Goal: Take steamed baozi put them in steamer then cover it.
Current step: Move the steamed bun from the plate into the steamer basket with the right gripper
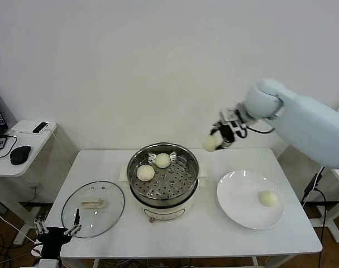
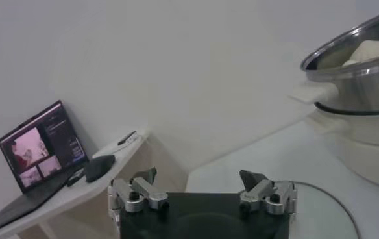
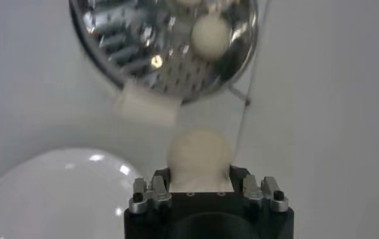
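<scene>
Above the table, beyond the far right rim of the steamer (image 1: 163,181), the right gripper (image 1: 216,139) is clamped on one baozi (image 1: 211,143), carried in the air. Step in hand, as I judge it: carry this bun over the pot and set it on the perforated tray. To do it well: bring it in over the rim with clearance, aim for the bare tray on the gripper's side, since two buns (image 1: 146,172) (image 1: 162,160) already sit on the side away from it, lower close before letting go so it doesn't roll or bounce. Steamer lies below and ahead of the right gripper, near but not under it yet; right wrist view shows the tray in front of the held bun. Last bun (image 1: 268,198) sits on the white plate (image 1: 236,195), below and behind that gripper. Cover (image 1: 93,207) rests flat on the table across the pot from it, well apart. Left gripper (image 2: 202,188) is parked low at the table's near edge just beside the cover, jaws apart, holding nothing.
</scene>
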Available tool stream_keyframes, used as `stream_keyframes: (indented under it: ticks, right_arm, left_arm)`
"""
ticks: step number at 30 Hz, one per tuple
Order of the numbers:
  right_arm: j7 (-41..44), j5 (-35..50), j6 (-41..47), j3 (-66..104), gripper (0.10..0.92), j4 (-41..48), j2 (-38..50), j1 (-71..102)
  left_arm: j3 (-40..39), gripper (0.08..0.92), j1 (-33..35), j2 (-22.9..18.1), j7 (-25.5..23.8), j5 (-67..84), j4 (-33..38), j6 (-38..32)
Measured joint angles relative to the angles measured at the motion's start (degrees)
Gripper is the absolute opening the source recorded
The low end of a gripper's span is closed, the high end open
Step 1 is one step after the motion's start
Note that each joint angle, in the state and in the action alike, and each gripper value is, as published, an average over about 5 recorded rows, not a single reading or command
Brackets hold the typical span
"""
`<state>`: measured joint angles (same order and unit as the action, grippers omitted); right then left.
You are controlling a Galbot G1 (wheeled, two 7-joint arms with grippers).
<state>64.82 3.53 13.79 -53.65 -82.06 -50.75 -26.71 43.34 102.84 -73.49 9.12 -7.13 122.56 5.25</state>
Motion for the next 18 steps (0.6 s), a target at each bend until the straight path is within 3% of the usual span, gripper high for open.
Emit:
stream_keyframes:
  ticks: [9, 18]
  right_arm:
    - [-4.21, 1.72, -5.37, -6.84, 0.577, -1.57, -6.5, -1.22]
    - [-6.02, -2.25, -11.63, -12.51, 0.577, -2.56, -10.9, -0.27]
  left_arm:
    - [1.33, 0.823, 0.27, -0.43, 0.0, 0.22, 0.45, 0.0]
    - [2.11, 0.823, 0.3, -0.83, 0.13, 0.87, 0.28, -0.2]
